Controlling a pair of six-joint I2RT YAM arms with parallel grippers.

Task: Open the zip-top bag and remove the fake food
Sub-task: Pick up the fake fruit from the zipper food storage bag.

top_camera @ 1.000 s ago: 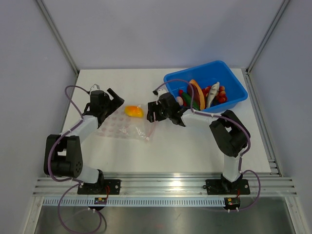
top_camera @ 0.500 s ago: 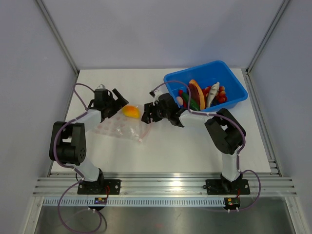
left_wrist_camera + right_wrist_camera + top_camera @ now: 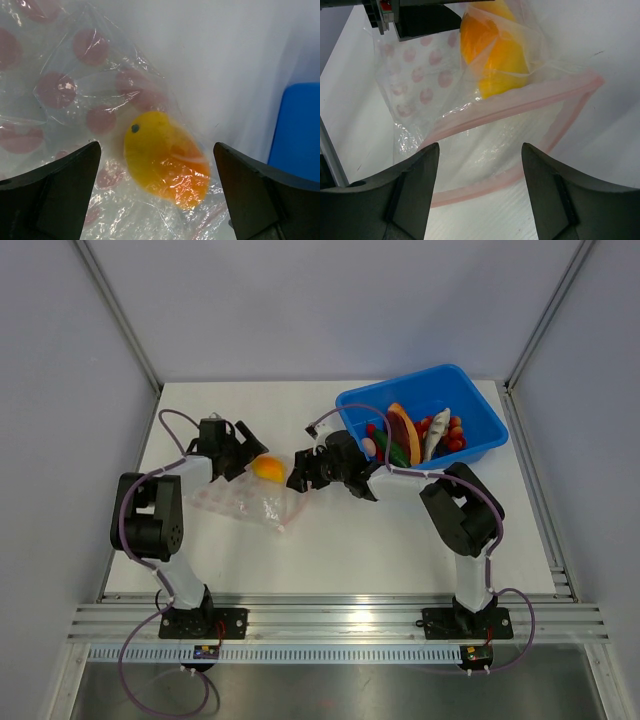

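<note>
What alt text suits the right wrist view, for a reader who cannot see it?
A yellow toy fruit lies inside a clear, pink-dotted bag on a white table, the bag's pink zip strip nearest the camera. The right gripper stands open in the foreground.

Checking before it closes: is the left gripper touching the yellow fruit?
Apart. The left wrist view shows the left gripper open, with a clear gap on both sides between it and the yellow fruit inside the bag.

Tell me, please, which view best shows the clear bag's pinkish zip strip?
Right wrist: the pinkish zip strip runs close and sharp across the frame. The top view shows it tiny; the left wrist, barely a trace.
</note>
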